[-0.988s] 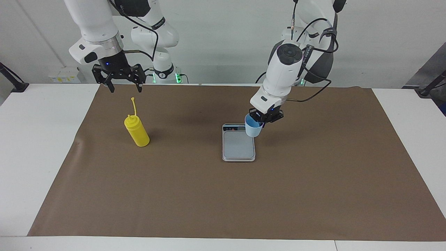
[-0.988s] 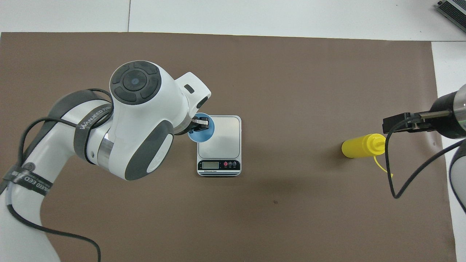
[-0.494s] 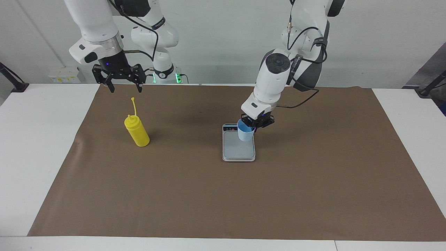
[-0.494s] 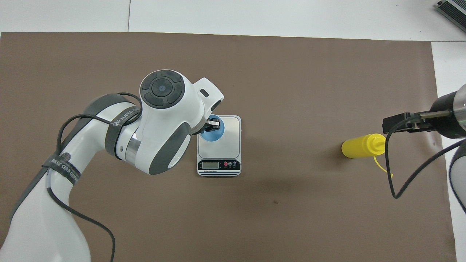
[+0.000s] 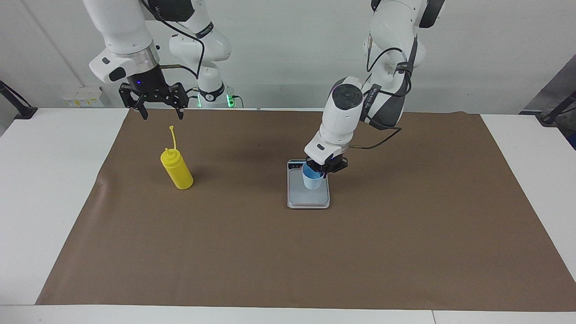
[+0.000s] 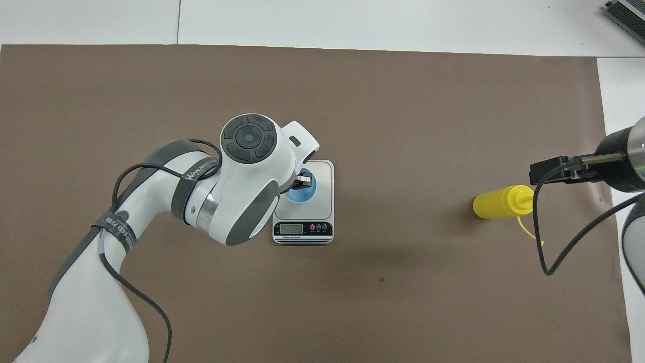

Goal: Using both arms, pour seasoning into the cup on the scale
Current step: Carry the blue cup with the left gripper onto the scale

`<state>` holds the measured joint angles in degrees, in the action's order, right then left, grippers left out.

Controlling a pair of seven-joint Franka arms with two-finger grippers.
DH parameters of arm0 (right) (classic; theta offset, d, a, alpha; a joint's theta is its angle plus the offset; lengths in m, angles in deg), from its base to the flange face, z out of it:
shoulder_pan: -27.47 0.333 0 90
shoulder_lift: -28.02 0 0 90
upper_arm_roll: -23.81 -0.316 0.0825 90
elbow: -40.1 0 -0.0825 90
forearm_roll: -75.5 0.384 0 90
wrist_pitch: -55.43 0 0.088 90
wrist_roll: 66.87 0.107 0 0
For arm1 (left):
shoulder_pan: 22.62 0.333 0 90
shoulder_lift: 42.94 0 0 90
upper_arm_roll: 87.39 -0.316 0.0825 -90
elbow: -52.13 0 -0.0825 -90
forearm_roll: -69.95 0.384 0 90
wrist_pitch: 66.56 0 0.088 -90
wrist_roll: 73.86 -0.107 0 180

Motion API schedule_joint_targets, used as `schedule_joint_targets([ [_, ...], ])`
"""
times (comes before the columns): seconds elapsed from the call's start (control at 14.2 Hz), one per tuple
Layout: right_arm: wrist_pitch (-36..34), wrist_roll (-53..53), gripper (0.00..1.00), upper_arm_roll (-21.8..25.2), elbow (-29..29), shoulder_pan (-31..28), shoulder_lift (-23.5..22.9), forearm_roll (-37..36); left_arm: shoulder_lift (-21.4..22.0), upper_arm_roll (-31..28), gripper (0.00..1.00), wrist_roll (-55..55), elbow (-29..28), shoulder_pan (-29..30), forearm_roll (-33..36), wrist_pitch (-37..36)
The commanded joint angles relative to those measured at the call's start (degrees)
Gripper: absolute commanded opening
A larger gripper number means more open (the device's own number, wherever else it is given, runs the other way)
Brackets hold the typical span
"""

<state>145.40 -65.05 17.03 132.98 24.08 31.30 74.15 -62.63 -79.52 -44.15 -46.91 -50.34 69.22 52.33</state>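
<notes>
1. Nearest the robots: right gripper (image 5: 158, 112) hanging in the air over the bench (image 5: 54, 180) edge, fingers spread, nothing between them; waiting.
2. Next out: seasoning bottle (image 5: 177, 170) upright on the brown mat (image 5: 405, 234), toward the right arm's end, nozzle pointing up, long axis vertical. Below the right gripper and farther from the robots than it; likely a descent and side grasp on the body.
3. Toward the middle: left gripper (image 5: 323, 170) over the scale (image 5: 308, 200), fingers pinching the rim of the cup (image 5: 312, 179).
4. Cup upright, low over the platform; contact not discernible. Probably release next.
</notes>
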Motion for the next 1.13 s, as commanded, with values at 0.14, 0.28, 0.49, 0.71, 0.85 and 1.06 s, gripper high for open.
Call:
schedule_joint_targets([
  [0.14, -0.6, 0.5, 1.0, -0.2, 0.7, -0.5, 0.9, 0.1, 1.0, -0.9, 0.0, 1.6, -2.0, -1.2, 1.5, 1.8],
  [0.28, -0.6, 0.5, 1.0, -0.2, 0.7, -0.6, 0.9, 0.1, 1.0, -0.9, 0.0, 1.6, -2.1, -0.9, 2.4, 1.4],
  [0.49, -0.6, 0.5, 1.0, -0.2, 0.7, -0.6, 0.9, 0.1, 0.9, -0.9, 0.0, 1.5, -1.8, -0.8, 2.4, 2.1],
  [0.71, -0.6, 0.5, 1.0, -0.2, 0.7, -0.6, 0.9, 0.1, 0.6, -0.9, 0.0, 1.5, -1.5, -0.5, 2.5, 4.1],
  [0.85, -0.6, 0.5, 1.0, -0.2, 0.7, -0.5, 0.9, 0.1, 0.6, -0.9, 0.0, 1.5, -1.4, -0.5, 2.4, 4.4],
  [1.06, -0.6, 0.5, 1.0, -0.2, 0.7, -0.5, 0.9, 0.1, 0.6, -1.0, 0.0, 1.5, -1.7, -0.5, 2.5, 4.3],
])
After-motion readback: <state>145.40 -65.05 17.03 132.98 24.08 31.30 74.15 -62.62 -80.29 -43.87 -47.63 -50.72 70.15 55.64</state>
